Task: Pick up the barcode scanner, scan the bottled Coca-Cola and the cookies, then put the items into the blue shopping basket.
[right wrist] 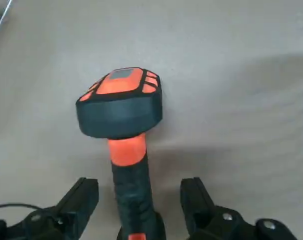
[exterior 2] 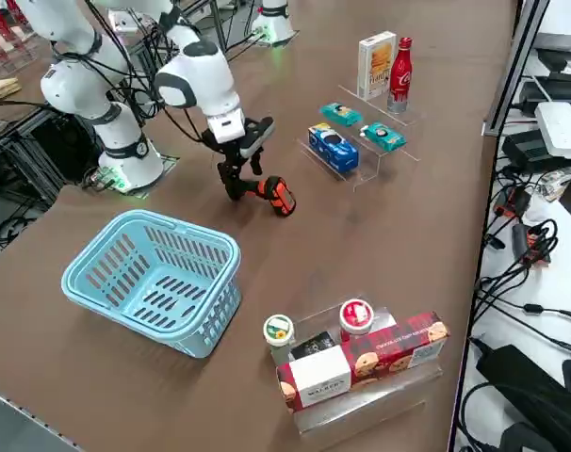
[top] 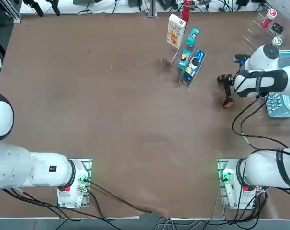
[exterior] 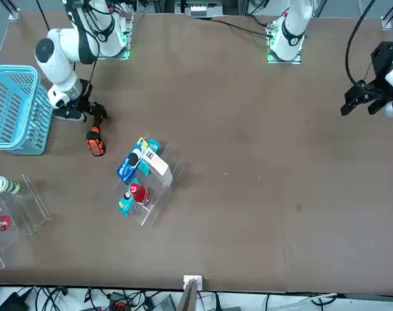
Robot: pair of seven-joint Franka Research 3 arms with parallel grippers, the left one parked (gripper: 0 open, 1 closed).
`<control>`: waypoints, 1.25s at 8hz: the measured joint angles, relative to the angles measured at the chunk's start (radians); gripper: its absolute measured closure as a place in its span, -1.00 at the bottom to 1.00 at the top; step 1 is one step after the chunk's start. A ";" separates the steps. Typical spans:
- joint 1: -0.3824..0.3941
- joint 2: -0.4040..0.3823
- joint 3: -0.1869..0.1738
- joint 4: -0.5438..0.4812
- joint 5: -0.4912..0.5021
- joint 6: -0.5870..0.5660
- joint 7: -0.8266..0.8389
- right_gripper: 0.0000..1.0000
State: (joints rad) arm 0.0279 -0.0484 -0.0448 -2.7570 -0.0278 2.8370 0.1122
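On the brown bench [exterior 2: 389, 254] we count one light blue slotted plastic basket [exterior 2: 154, 278] and two clear plastic stands, one [exterior: 148, 214] and another [exterior: 26, 206]. We count one black-and-orange pistol-shaped scanner [exterior 2: 281, 196], one slim red-labelled bottle [exterior 2: 399, 75] and one upright white carton with an orange-yellow picture [exterior 2: 376, 66]. We find two small teal packets, one [exterior 2: 341, 114] and a second [exterior 2: 383, 137], plus one blue packet [exterior 2: 333, 147]. We see two white-capped containers, one green-ringed [exterior 2: 279, 330] and one red-topped [exterior 2: 357, 316], one small black packet [exterior 2: 314, 345], and at least one red carton with cookie pictures [exterior 2: 394, 353].
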 joint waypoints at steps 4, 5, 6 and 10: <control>0.000 0.086 0.000 0.010 0.000 0.106 -0.003 -0.96; 0.000 0.095 0.000 0.015 0.000 0.111 -0.003 -0.95; 0.000 0.097 0.000 0.018 0.000 0.112 -0.003 -0.74; 0.001 0.102 0.005 0.022 -0.001 0.121 -0.003 0.13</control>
State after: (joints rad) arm 0.0290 0.0534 -0.0400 -2.7354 -0.0287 2.9583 0.1087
